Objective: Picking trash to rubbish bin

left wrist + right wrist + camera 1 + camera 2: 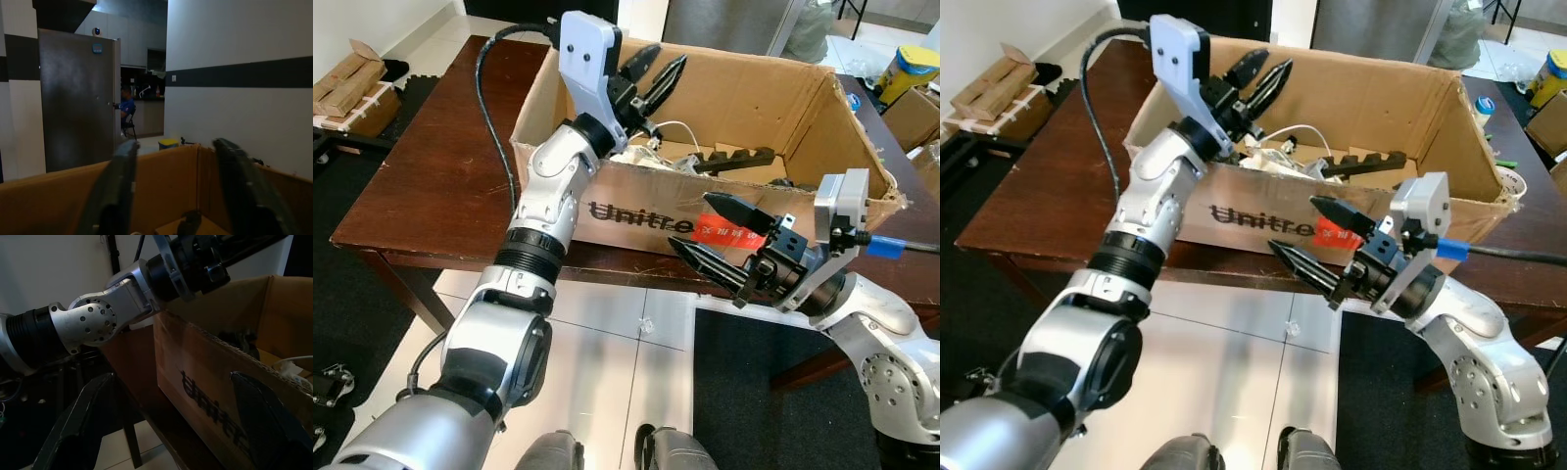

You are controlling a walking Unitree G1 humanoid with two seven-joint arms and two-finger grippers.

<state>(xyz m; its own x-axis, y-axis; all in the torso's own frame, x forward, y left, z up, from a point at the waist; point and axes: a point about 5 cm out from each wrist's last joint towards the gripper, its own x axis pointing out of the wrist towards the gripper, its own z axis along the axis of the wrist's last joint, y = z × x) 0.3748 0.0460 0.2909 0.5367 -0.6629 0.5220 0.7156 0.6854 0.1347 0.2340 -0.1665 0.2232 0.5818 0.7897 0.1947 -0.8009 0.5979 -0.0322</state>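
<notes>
A large open cardboard box (636, 211) printed "Unitree" stands on a dark wooden table (431, 196). Inside lie white cables and scraps (656, 147) and a black ridged piece (736, 160). My left gripper (664, 61) hovers over the box's near-left corner, open and empty. In the left wrist view its fingers (115, 191) frame the box's far wall. My right gripper (693, 221) is open and empty in front of the box's near wall, at about the height of its rim. The right wrist view has its fingers (78, 426) spread beside the printed wall (210, 391).
Cardboard pieces (352, 83) lie on the floor at the far left. A yellow container (913, 67) stands at the far right. White tiles (626, 343) and a dark mat lie under the table's front edge. A person in blue (127, 110) sits far off.
</notes>
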